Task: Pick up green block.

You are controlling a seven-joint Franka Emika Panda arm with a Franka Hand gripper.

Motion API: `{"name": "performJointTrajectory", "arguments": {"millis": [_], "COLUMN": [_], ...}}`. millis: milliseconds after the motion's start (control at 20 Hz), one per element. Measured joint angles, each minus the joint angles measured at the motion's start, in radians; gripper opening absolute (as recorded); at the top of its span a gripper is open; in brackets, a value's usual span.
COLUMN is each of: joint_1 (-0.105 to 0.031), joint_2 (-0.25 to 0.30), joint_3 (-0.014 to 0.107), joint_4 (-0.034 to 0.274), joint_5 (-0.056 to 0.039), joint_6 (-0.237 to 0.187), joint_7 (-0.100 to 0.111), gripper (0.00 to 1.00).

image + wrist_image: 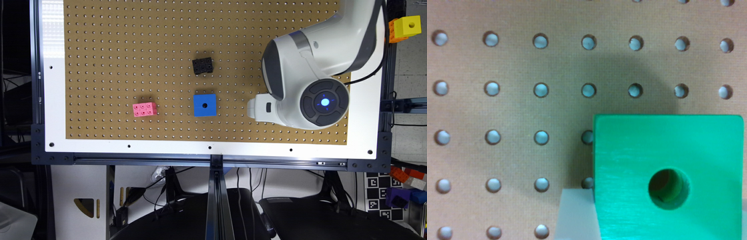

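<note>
White robot arm (310, 66) bent over the exterior view's right part of the brown pegboard surface (133, 40), white wrist end (257, 108) pointing toward the blue cube with round hole (204, 105). Bright green cube with round dark hole (669, 177) close under wrist camera, resting on pegboard. Jaws' state: cannot tell. Nearby: pink studded brick (144, 109), black studded brick (202, 65).
</note>
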Motion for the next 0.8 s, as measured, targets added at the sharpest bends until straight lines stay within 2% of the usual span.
{"name": "performJointTrajectory", "arguments": {"millis": [300,600,800], "joint_1": [0.000,0.000,0.000], "joint_2": [-0.088,-0.136,-0.141], "joint_3": [0.002,0.004,0.004], "joint_4": [0.000,0.000,0.000], "joint_5": [0.0000,0.0001,0.0001], "joint_6": [-0.093,-0.141,-0.146], "joint_7": [0.001,0.002,0.002], "gripper": [0.00,0.00,0.00]}}
